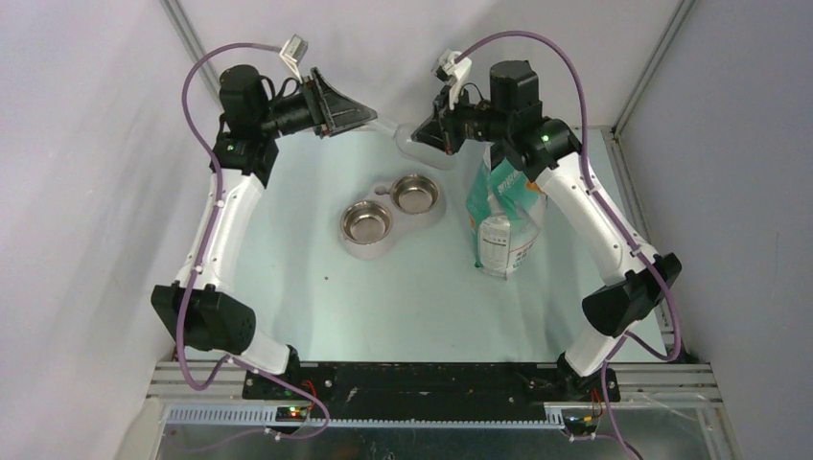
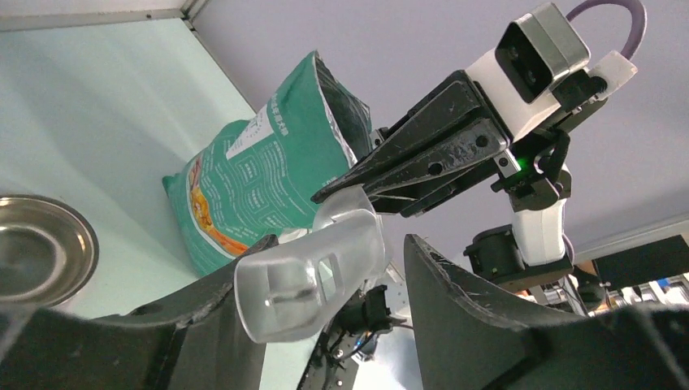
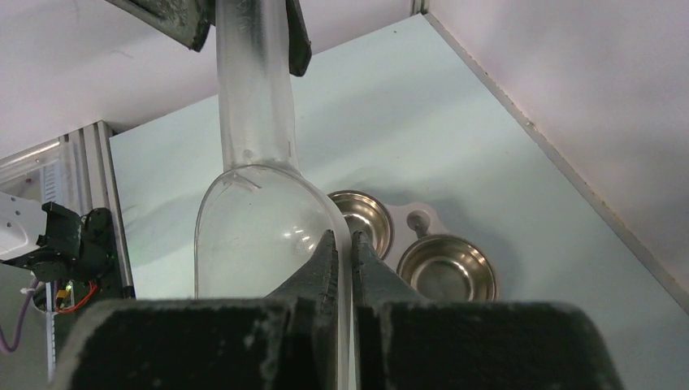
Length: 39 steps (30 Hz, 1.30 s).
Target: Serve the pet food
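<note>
Top external: pale-green bench [image 1: 383, 307], grey walls [image 1: 86, 144]; pet food not visible in any view, so its location and heading can't be told; open bag [image 1: 503, 220] stands near far-right corner; clear scoop [image 1: 414, 144] hangs over far edge, long axis along it, right gripper [image 1: 429, 140] clamped on its bowl, left gripper [image 1: 369, 119] straddling the handle, grip unclear.

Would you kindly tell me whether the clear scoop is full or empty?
Empty: the scoop is see-through, and no kibble shows inside it.
</note>
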### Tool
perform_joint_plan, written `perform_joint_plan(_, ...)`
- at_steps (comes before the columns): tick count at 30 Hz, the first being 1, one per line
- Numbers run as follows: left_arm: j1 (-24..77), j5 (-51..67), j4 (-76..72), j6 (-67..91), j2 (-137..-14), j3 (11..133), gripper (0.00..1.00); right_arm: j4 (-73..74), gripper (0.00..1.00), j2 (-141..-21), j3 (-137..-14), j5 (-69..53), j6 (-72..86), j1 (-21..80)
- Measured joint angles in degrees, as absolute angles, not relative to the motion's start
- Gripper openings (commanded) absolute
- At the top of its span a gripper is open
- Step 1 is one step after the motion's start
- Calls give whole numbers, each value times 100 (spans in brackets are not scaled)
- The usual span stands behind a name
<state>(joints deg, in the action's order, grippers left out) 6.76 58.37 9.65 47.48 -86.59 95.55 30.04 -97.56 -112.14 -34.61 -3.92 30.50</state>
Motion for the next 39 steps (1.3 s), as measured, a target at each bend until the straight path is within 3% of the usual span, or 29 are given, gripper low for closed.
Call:
perform_joint_plan(4,679,5988,904,4803,-8659,9391,57,2965,0,-9710,-11089,-3420,-493,3138)
perform_joint_plan(10,676,6075,862,4866,-8667,9310,43,2923,0,-9662,-10938,-3330,-596,3242)
perform_joint_plan(15,685,6237,781,4954,-8667,9179,49,2867,0,-9520,-10731,-3177,-718,3269)
perform_joint_plan(19,690,6458,775,5019,-8705,9159,37,2853,0,-9428,-10593,-3048,-803,3280)
perform_joint_plan(23,701,6657,751,5127,-8746,9159,36,2849,0,-9393,-10541,-2976,-934,3291)
perform_joint_plan(24,701,6678,744,5144,-8755,9159,33,2847,0,-9393,-10534,-2969,-952,3293)
perform_joint_plan(27,709,6814,749,5240,-8788,9159,4,2834,0,-9393,-10499,-2926,-1096,3299)
perform_joint_plan(29,742,6845,753,5284,-8790,9159,1,2869,0,-9393,-10462,-2910,-1199,3308)
perform_joint_plan(30,746,6816,779,5240,-8790,9159,0,2871,5,-9391,-10457,-2895,-1232,3312)
perform_joint_plan(31,746,6814,814,5221,-8799,9157,0,2875,21,-9384,-10457,-2860,-1253,3317)
perform_joint_plan(34,762,6783,1098,4869,-8801,9185,0,2982,56,-9382,-10464,-2766,-1212,3319)
perform_joint_plan(39,808,6652,1916,4106,-8814,9437,0,3492,74,-9358,-10923,-2359,-871,3089)
